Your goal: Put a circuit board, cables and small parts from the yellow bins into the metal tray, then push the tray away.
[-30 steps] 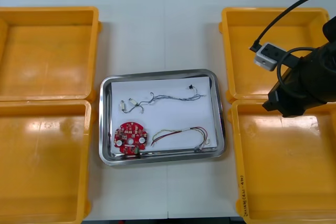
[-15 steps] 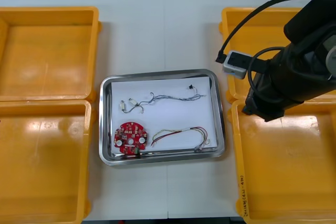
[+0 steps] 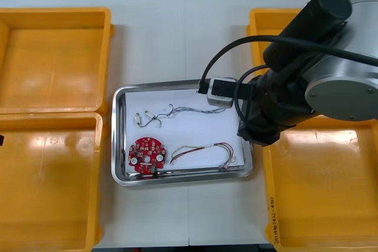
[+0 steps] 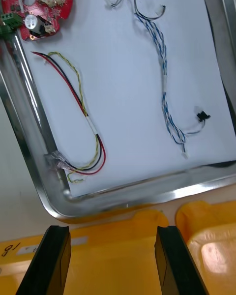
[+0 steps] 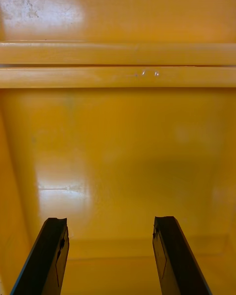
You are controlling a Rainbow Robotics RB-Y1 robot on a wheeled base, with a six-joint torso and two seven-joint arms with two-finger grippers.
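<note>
- Your shiny rectangular metal tray (image 3: 116, 140) holds the round red circuit board (image 3: 146, 156) at 7 o'clock, the twisted blue-and-white cable (image 3: 189, 109) at 12 and the red-and-yellow cable (image 3: 204, 149) at 5 (loading looks done).
- The push remains: the right gripper (image 4: 112, 236), fingers apart, hangs beside the tray's 4 o'clock rim; the left gripper (image 5: 110, 223), apart too, is over a yellow plastic bin (image 5: 118, 152).

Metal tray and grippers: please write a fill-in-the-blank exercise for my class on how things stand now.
The round circuit board in the metal tray is ____.
The twisted blue and white cable lies ____ from the robot than the red and yellow cable.
The right gripper, near the tray's edge, has its fingers ____.
The left gripper hangs open over a ____ bin.
Missing: red; farther; open; yellow.
</note>
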